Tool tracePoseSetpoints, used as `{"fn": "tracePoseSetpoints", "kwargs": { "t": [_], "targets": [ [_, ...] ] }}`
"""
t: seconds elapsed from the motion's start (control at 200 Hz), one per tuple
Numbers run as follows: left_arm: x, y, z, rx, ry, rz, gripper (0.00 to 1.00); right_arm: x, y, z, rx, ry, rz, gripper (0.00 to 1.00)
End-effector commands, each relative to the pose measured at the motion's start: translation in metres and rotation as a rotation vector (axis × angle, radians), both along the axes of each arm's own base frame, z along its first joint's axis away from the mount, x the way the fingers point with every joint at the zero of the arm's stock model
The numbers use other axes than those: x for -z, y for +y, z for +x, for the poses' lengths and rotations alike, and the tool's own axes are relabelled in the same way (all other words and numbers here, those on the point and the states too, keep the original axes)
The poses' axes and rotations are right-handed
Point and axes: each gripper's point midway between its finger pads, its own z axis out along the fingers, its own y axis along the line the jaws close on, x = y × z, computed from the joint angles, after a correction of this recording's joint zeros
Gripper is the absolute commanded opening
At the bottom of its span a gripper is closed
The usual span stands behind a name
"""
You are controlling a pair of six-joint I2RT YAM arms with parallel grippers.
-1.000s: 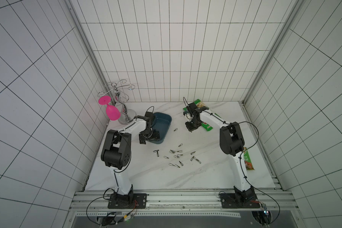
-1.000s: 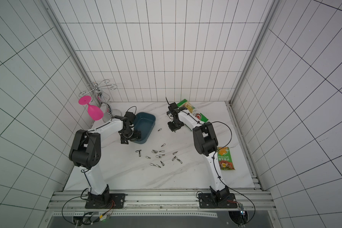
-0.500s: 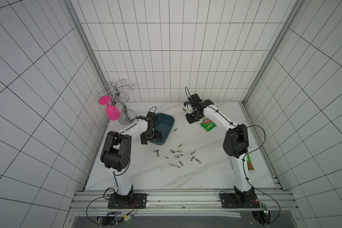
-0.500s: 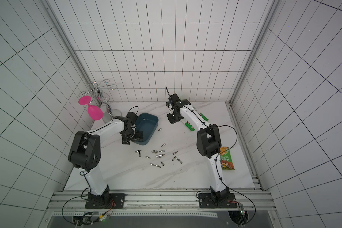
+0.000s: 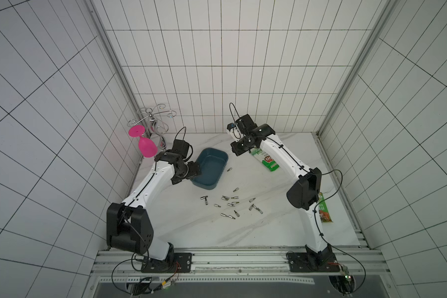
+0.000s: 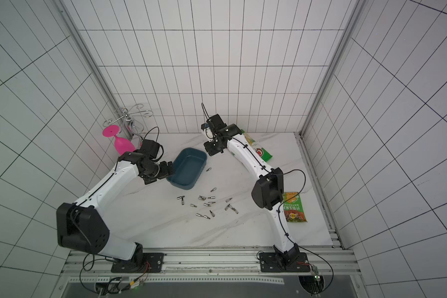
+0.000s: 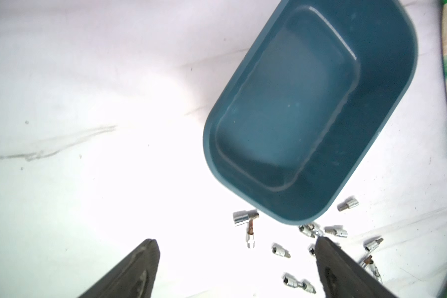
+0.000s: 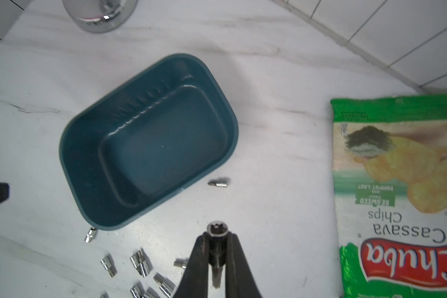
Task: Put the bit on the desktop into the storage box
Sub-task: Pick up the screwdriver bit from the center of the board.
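The dark teal storage box (image 5: 218,178) (image 6: 191,184) (image 7: 387,108) (image 8: 70,160) sits on the white marble desktop (image 5: 256,232), with nothing showing inside it. Several silver bits (image 5: 230,204) (image 6: 209,203) (image 7: 281,250) lie scattered in front of it, and one lone bit (image 5: 229,169) (image 8: 218,183) lies by its right side. My right gripper (image 5: 237,150) (image 6: 212,149) (image 8: 217,235) hangs raised above the desktop, right of the box, shut on a silver bit (image 8: 217,229). My left gripper (image 5: 191,172) (image 6: 167,169) (image 7: 235,241) stands open and empty at the box's left edge.
A green chips bag (image 5: 268,162) (image 6: 262,152) (image 8: 398,193) lies at the back right, partly under the right arm. A second green packet (image 5: 325,212) (image 6: 294,207) lies near the right edge. A pink goblet (image 5: 145,145) hangs on a metal rack (image 5: 152,118) at the back left.
My right gripper has risen off the desktop by the chips bag and moved left toward the box, still shut on the bit. The left jaws have spread slightly wider.
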Motion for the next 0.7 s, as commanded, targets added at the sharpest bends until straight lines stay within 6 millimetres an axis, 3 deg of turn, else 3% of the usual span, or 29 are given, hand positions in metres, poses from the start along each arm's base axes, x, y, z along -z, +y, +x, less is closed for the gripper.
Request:
{"fn": "tracePoseSetpoints", "kwargs": {
  "t": [0.0,0.15,0.315,0.47,0.695],
  "targets": [
    [0.005,0.003,-0.024,-0.043,0.024,-0.004,0.98,0.019,0.026,-0.012,-0.04,0.065,0.017,0.0],
    [0.01,0.0,-0.046,-0.051,0.039,0.001,0.98,0.037,0.057,-0.022,-0.086,0.101,0.048,0.0],
    [0.01,-0.009,-0.057,-0.04,0.037,-0.015,0.97,0.067,0.086,-0.037,-0.137,0.162,0.073,0.0],
    [0.015,-0.02,-0.065,-0.032,0.05,-0.016,0.98,0.093,0.102,-0.045,-0.158,0.208,0.079,0.0],
    [0.031,-0.024,-0.076,-0.03,0.082,-0.015,0.97,0.115,0.116,-0.048,-0.175,0.226,0.091,0.0]
  ]
}}
